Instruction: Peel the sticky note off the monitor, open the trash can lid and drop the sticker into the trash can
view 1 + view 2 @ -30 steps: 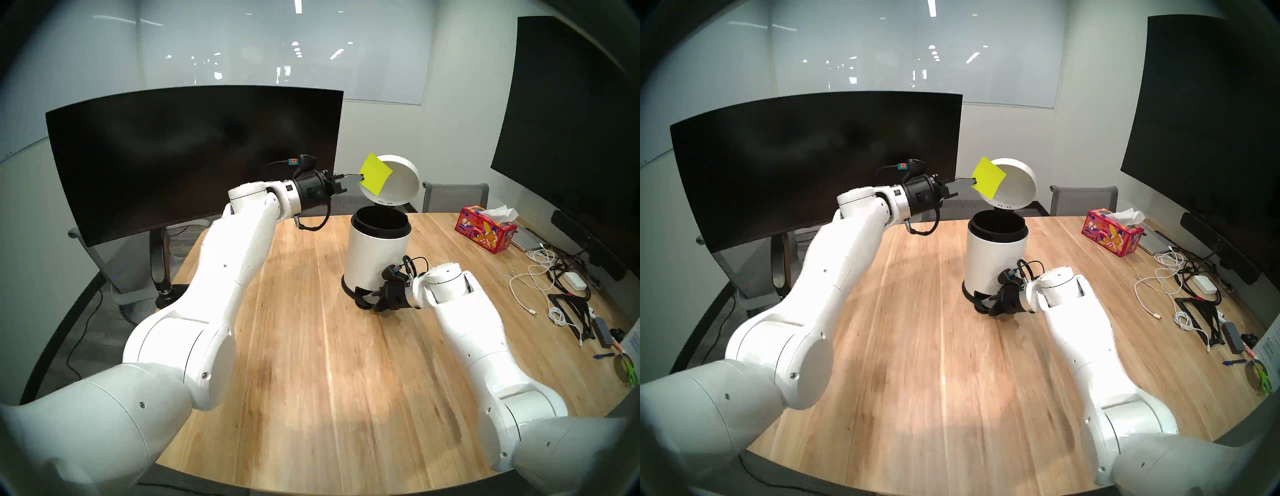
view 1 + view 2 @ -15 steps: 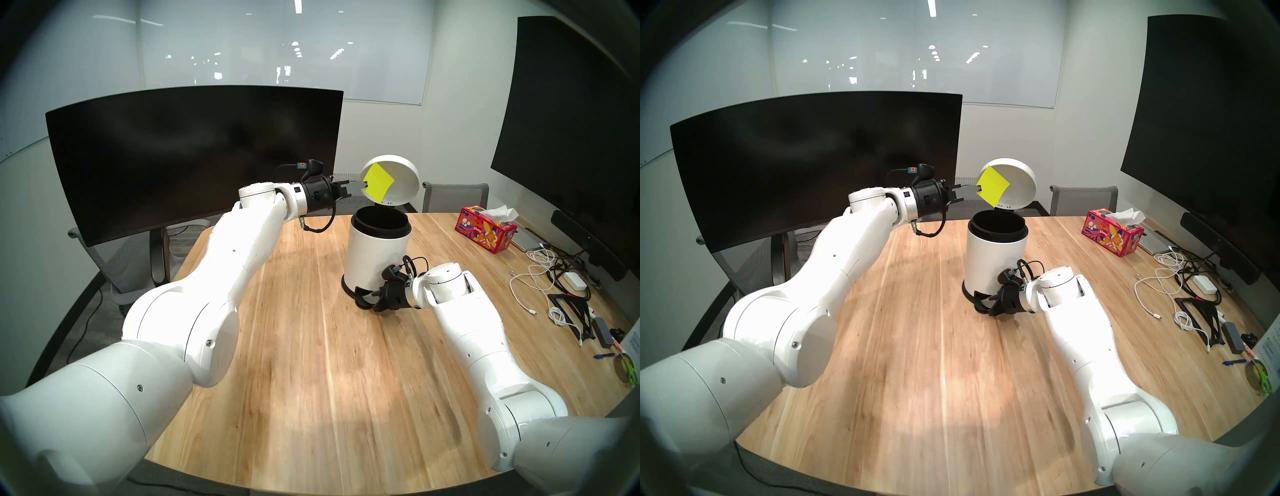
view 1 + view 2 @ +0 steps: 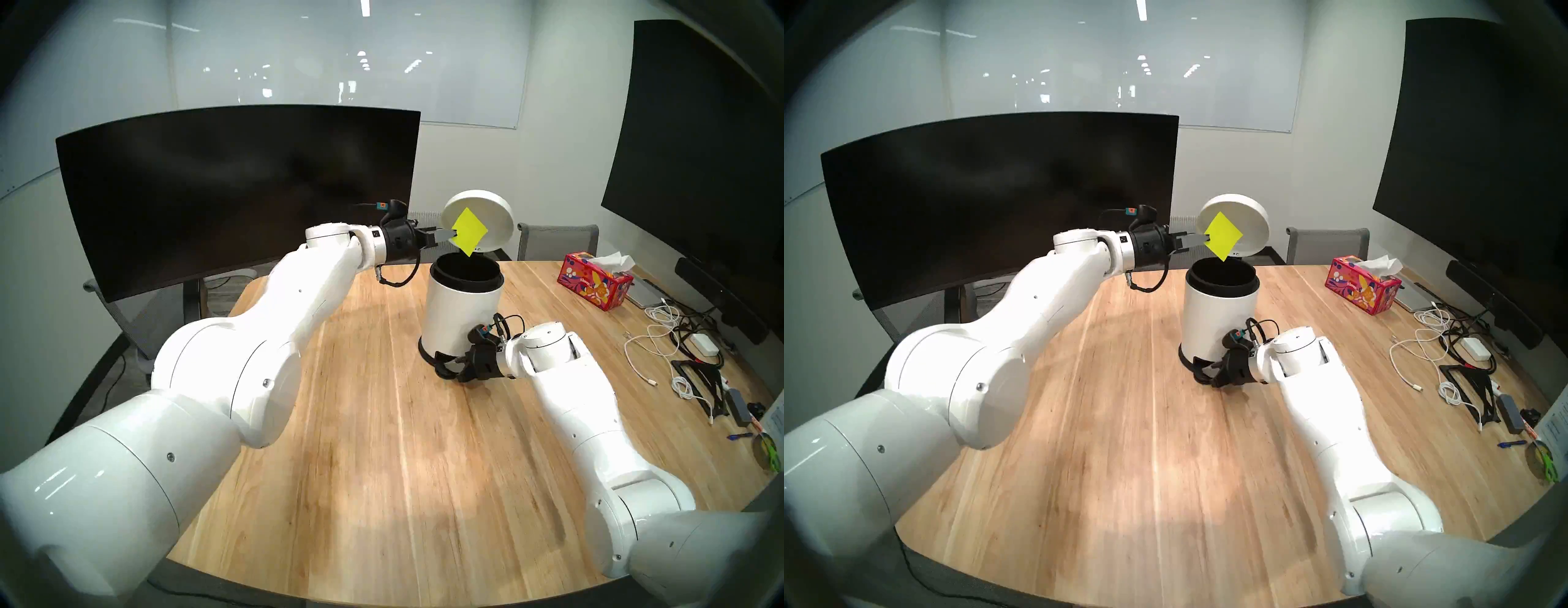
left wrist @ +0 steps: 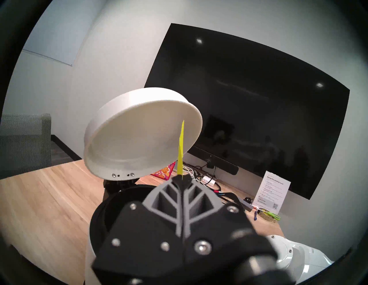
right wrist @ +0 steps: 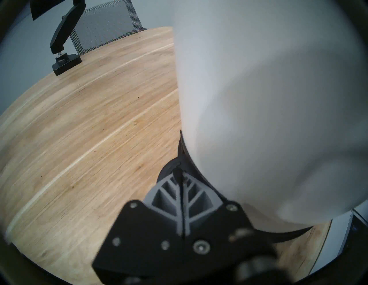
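Observation:
My left gripper (image 3: 455,235) is shut on one corner of the yellow-green sticky note (image 3: 470,231), which hangs as a diamond just above the black open mouth of the white trash can (image 3: 460,310). The round white lid (image 3: 494,212) stands tipped up behind the note. In the left wrist view the sticky note (image 4: 180,147) shows edge-on between my closed fingertips, in front of the lid (image 4: 139,135). My right gripper (image 3: 446,366) is shut and rests on the black foot pedal at the bin's base. The curved black monitor (image 3: 237,191) stands at the back left.
A red tissue box (image 3: 596,285), loose cables and adapters (image 3: 679,344) lie along the table's right side. A large flat black display (image 3: 700,148) hangs on the right wall. Grey chairs (image 3: 558,242) stand behind the table. The monitor's stand (image 5: 63,39) is clamped at the table's edge.
My left arm has carried the sticky note rightward and slightly down, from beside the lid's left edge to over the bin's mouth. The right arm and raised lid have not moved.

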You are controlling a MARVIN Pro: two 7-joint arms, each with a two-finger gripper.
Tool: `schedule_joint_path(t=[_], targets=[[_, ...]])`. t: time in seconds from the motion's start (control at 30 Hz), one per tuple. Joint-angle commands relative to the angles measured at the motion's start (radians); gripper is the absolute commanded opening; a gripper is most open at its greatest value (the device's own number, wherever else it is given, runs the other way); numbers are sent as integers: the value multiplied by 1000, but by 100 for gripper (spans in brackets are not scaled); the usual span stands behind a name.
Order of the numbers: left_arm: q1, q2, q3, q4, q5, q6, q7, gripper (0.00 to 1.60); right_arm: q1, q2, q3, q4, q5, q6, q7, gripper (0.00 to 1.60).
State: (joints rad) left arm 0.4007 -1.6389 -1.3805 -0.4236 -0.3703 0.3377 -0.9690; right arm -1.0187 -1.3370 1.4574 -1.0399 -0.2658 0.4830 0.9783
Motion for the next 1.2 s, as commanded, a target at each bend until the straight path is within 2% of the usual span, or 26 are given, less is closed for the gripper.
schedule_joint_path(t=[0.0, 0.53, 1.17], targets=[[-97, -35, 1, 41, 1, -27, 15, 0, -4, 6, 1, 2, -3, 0, -2, 0], [-168, -56, 21, 176, 12, -62, 66, 0, -4, 6, 1, 2, -3, 0, -2, 0], [-208, -64, 52, 244, 33, -69, 69, 0, -4, 6, 1, 2, -3, 0, -2, 0]])
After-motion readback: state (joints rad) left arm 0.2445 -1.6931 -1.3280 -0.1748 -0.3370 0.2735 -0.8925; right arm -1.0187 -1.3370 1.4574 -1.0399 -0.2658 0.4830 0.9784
